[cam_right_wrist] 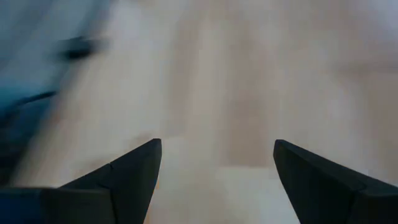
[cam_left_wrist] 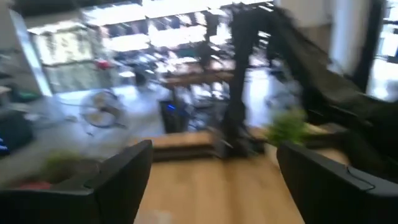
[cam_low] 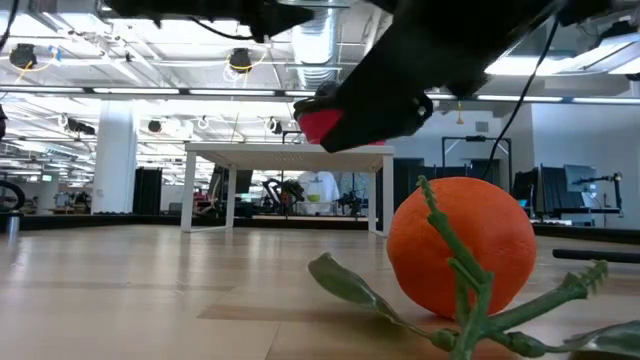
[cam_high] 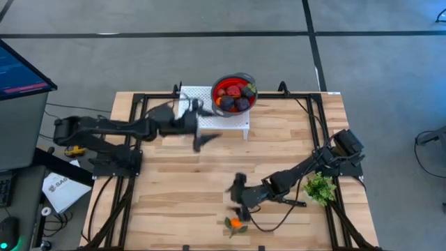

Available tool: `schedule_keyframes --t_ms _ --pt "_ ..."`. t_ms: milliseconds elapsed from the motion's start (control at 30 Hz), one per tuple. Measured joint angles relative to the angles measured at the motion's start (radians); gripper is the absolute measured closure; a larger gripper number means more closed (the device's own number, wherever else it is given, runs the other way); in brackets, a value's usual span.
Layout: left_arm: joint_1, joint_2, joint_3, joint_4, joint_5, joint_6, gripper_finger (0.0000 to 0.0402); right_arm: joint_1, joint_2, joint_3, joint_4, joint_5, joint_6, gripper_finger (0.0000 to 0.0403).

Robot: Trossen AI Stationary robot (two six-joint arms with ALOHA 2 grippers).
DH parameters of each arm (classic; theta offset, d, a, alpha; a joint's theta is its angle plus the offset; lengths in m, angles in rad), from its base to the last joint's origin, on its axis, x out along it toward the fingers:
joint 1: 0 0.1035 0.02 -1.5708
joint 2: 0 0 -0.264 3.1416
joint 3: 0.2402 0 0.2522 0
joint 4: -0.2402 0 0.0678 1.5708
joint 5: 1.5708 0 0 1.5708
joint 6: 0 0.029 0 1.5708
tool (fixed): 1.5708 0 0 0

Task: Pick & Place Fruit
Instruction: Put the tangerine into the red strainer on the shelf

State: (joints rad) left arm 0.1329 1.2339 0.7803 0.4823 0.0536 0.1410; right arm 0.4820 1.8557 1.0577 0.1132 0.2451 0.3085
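progress: most fruit already in bowl (cam_high: 234,94), far from my right pincer (cam_high: 239,202) | left: leafy orange (cam_high: 236,223) on desk (cam_high: 181,188) just beside that pincer | right pincer released, empty | left pincer (cam_high: 200,137) released, near bowl

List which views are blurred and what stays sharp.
Left wrist view: heavy motion smear across the room and the green leafy bunch. Right wrist view: the wooden table is a streaked blur. Low view: the round orange fruit with green leaves is crisp. High view: mostly sharp; both grippers smeared.
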Motion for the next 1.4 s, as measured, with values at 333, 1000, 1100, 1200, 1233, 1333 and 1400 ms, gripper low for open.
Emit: schedule_keyframes --t_ms 333,1000,1100,1200,1233,1333,1400 --pt "-0.250 -0.066 -0.258 0.003 -0.051 -0.170 0.0099 0.057 0.000 0.003 0.007 -0.305 -0.229 0.0098" --pt "-0.481 0.144 -0.377 0.297 -0.246 -0.366 0.0109 0.066 0.156 0.139 -0.179 -0.269 -0.315 0.0166" --pt "-0.479 0.157 -0.377 0.307 -0.246 -0.361 0.0109 0.066 0.153 0.139 -0.216 -0.267 -0.310 0.0199" --pt "-0.479 0.157 -0.377 0.306 -0.246 -0.361 0.0109 0.066 0.153 0.139 -0.219 -0.267 -0.307 0.0231" --pt "-0.479 0.157 -0.377 0.306 -0.246 -0.362 0.0109 0.064 0.153 0.139 -0.215 -0.267 -0.299 0.0241" --pt "-0.479 0.157 -0.377 0.306 -0.247 -0.366 0.0109 0.049 0.154 0.139 -0.190 -0.267 -0.244 0.0270" --pt "-0.479 0.157 -0.377 0.305 -0.247 -0.366 0.0109 0.035 0.154 0.123 -0.153 -0.267 -0.211 0.0284"
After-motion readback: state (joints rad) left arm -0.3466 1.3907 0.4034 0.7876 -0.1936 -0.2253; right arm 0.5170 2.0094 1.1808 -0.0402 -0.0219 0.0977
